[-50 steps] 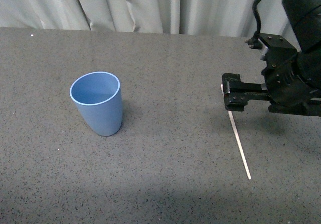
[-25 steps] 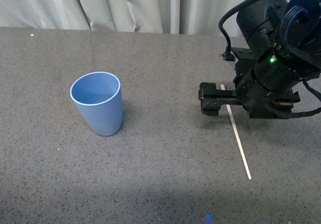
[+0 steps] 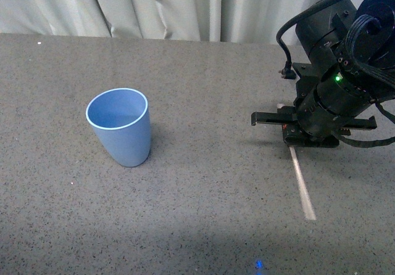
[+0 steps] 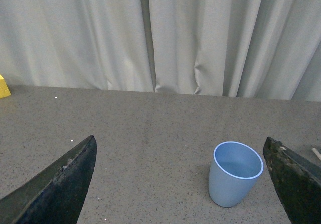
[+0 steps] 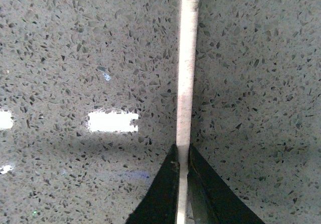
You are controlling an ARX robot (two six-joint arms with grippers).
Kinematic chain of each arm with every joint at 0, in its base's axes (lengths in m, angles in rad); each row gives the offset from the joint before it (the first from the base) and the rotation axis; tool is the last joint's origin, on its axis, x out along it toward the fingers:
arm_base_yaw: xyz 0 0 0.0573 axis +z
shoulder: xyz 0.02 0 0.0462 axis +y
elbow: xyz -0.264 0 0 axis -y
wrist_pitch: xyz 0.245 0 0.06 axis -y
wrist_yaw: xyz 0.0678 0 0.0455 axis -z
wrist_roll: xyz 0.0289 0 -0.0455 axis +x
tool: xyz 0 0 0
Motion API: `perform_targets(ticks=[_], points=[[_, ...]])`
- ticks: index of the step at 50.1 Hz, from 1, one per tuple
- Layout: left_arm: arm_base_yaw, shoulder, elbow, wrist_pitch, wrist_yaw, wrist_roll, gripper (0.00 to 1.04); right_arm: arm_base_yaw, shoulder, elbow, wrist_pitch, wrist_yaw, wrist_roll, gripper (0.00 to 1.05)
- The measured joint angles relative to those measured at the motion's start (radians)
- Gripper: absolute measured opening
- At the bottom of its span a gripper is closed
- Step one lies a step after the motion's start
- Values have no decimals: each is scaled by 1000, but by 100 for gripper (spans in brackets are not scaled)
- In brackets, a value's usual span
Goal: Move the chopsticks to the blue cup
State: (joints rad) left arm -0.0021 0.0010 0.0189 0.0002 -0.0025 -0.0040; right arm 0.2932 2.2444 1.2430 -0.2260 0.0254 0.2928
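The chopsticks (image 3: 302, 185) are one thin pale stick lying on the grey speckled table (image 3: 197, 225) at the right, its far tip showing just past my right gripper (image 3: 290, 140). In the right wrist view the stick (image 5: 187, 63) runs straight between the two dark fingertips of the right gripper (image 5: 182, 156), which is shut on it. The blue cup (image 3: 121, 127) stands upright and empty at the left of the table. It also shows in the left wrist view (image 4: 233, 174), between the wide-apart fingers of my open, empty left gripper (image 4: 183, 184), which is well back from it.
Pale curtains (image 3: 185, 7) hang behind the table's far edge. A small yellow object (image 4: 3, 87) sits at the edge of the left wrist view. Bright light reflections (image 5: 113, 121) lie on the table beside the stick.
My right arm has swung round and come down over the far end of the stick, and its gripper has shut on it. The cup has not moved.
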Motion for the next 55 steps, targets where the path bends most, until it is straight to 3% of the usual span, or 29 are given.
perform_targets(ticks=[8, 21, 27, 38, 55], points=[[0, 0, 0, 0, 0, 0, 98, -4, -34, -56, 58, 8, -5, 1], [0, 0, 0, 0, 0, 0, 98, 19, -185, -198, 327, 2, -37, 1], [0, 0, 0, 0, 0, 0, 98, 50, -288, -264, 589, -35, -81, 1], [0, 0, 0, 0, 0, 0, 98, 169, -356, -336, 1138, -256, -86, 1], [0, 0, 0, 0, 0, 0, 98, 275, -225, -256, 1228, -355, -26, 1]])
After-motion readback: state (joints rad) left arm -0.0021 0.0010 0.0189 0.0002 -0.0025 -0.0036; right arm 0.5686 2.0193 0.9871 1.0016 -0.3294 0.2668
